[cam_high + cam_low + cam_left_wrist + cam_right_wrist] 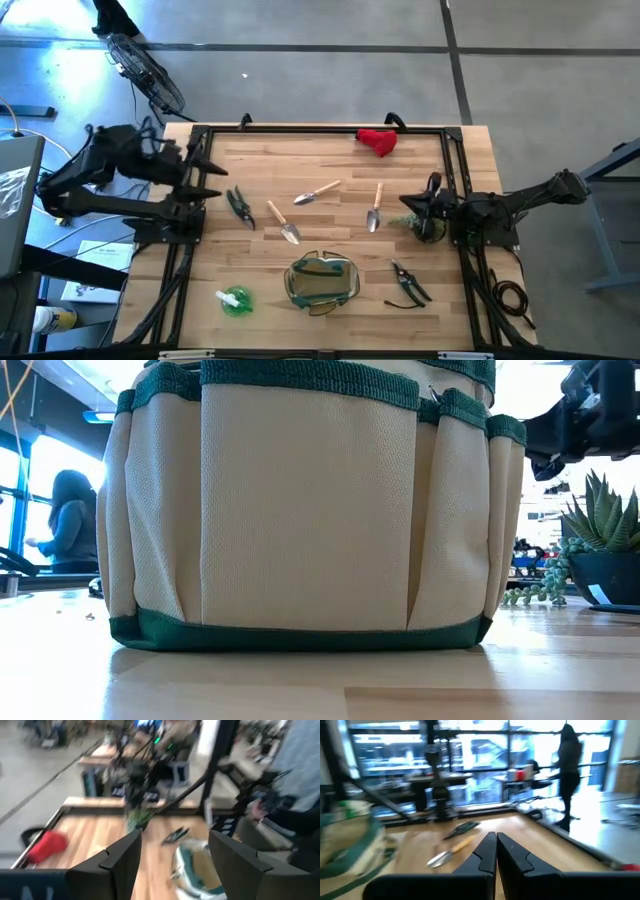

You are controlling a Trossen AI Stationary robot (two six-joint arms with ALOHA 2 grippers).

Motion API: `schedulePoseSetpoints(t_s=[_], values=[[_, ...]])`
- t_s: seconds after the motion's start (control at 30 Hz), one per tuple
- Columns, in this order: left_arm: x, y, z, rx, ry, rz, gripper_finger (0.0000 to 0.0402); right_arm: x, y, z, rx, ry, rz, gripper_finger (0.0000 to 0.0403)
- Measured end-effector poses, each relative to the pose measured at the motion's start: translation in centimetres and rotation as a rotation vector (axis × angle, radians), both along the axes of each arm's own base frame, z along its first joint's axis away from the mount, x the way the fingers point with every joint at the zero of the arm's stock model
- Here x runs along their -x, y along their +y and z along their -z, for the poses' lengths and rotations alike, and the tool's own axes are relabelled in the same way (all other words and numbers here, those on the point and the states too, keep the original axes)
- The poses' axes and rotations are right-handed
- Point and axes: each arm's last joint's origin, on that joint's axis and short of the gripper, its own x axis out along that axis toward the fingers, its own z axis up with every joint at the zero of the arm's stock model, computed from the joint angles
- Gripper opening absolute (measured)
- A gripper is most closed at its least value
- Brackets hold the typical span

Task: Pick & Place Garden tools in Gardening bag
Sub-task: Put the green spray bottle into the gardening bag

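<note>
1. Bag (322,282) — cream fabric with green trim — is set near the table's front edge, its mouth open upward.
2. Three wooden-handled tools (318,192) are spread behind it; green-handled shears (240,207) to their left, black shears (408,285) just right of the bag, a red bundle (378,141) at the far edge, a green item (236,300) front-left.
3. A potted plant (421,222) is crowded by the right gripper (432,205), jaws pressed together, empty.
4. The left gripper (207,172) is held at the left edge, jaws parted, empty.

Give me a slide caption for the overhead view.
Wooden-handled trowels, black pruning shears and a red fabric bundle scattered around the cream-and-green gardening bag.
</note>
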Motion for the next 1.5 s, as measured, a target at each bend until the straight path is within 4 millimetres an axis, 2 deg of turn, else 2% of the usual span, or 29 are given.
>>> schedulePoseSetpoints(t_s=[0.13,0.23,0.37,0.63,0.87,1.13,1.33,1.5], values=[[-1.3,0.1,0.3,0.015,0.141,0.002,0.0225,0.0,-0.5,0.0,0.009,0.000,0.070,0.0003],[-2.0,0.1,1.3,0.036,0.271,0.010,0.0225,0.0,-0.8,0.0,0.025,0.006,0.104,0.0003],[-2.8,0.2,2.7,0.138,0.457,-0.010,0.0225,0.0,-1.3,0.0,0.027,0.009,0.145,0.0003],[-4.4,-0.4,4.7,0.416,0.754,0.168,0.0225,0.0,-2.1,0.0,0.019,0.009,0.207,0.0003],[-4.5,-1.1,6.1,0.541,1.014,0.037,0.0225,0.0,-2.5,0.0,-0.032,-0.012,0.235,0.0003],[-5.7,-4.3,6.5,0.520,1.108,0.138,0.0225,0.0,-2.6,0.0,-0.054,-0.020,0.241,0.0003],[-7.0,-8.0,6.4,0.377,1.008,0.253,0.0225,-0.1,-2.5,0.0,-0.072,-0.026,0.193,0.0003],[-7.2,-10.5,7.3,0.207,0.988,0.217,0.0225,-0.1,-2.5,0.0,-0.098,-0.036,0.185,0.0003]])
